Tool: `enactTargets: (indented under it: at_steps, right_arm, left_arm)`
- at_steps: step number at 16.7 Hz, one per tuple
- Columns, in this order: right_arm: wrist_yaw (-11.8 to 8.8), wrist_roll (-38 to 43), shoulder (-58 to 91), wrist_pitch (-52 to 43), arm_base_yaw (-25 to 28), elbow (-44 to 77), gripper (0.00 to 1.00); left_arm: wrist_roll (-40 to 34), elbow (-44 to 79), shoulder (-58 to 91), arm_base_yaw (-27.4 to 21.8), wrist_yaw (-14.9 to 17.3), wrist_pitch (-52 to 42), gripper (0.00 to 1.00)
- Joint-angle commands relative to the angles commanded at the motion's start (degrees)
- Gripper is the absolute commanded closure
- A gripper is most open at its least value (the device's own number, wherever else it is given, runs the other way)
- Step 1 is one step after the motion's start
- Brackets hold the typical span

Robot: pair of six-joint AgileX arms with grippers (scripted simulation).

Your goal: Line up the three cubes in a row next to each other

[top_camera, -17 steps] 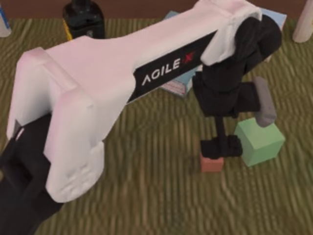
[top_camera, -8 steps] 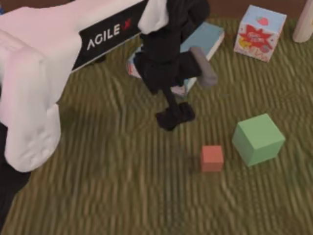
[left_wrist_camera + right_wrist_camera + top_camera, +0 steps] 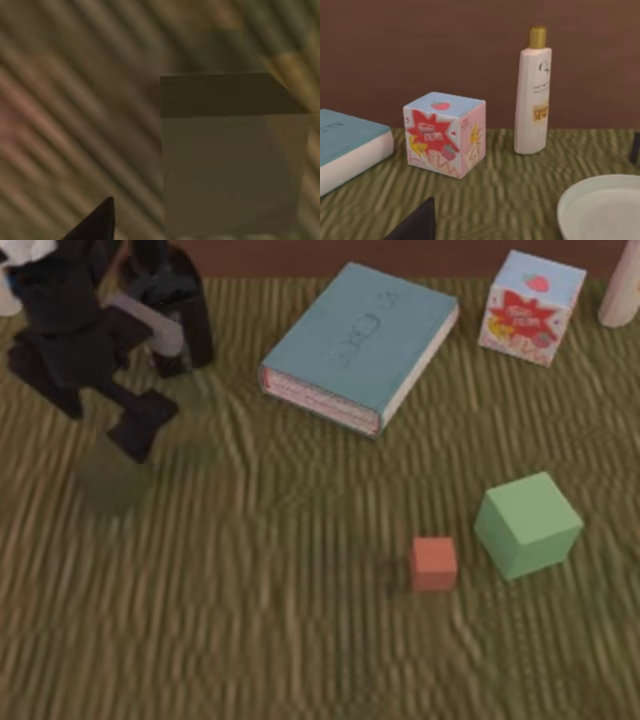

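The small salmon-red cube (image 3: 433,562) rests on the mat just left of the largest light green cube (image 3: 528,524), with a narrow gap between them. The dark olive cube (image 3: 112,476) lies far off at the left. My left gripper (image 3: 137,436) hovers just above and behind it, open and holding nothing. The left wrist view is filled by the olive cube (image 3: 231,165), with one dark fingertip (image 3: 97,224) beside it. My right arm is outside the top view. Only one of its fingertips (image 3: 417,222) shows, with nothing near it.
A blue book (image 3: 360,345) lies at the back middle. The printed strawberry carton (image 3: 530,308) and a white bottle (image 3: 620,285) stand at the back right, a black bottle (image 3: 185,300) at the back left. A white plate (image 3: 602,210) shows in the right wrist view.
My left arm has let go of the salmon-red cube beside the green one, risen and swung far left until it is over the olive cube. The cubes have not moved.
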Motion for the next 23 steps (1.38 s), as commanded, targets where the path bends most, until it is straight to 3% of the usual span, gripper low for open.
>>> enactTargets:
  at_steps: [8,17,22,23]
  right_arm:
    - [0.00,0.00,0.00,0.00,0.00,0.00,0.00]
    - [0.00,0.00,0.00,0.00,0.00,0.00,0.00]
    - [0.00,0.00,0.00,0.00,0.00,0.00,0.00]
    - [0.00,0.00,0.00,0.00,0.00,0.00,0.00]
  left_arm:
    - [-0.64,-2.30,-0.71,1.95,-0.02,1.61,0.00]
    - [-0.52,-13.26,4.31,2.15,0.03,17.77,0.00]
    - [-0.51,-13.78,4.55,2.15,0.03,18.49,0.00]
    - [-0.51,-13.78,4.55,2.15,0.03,18.49,0.08]
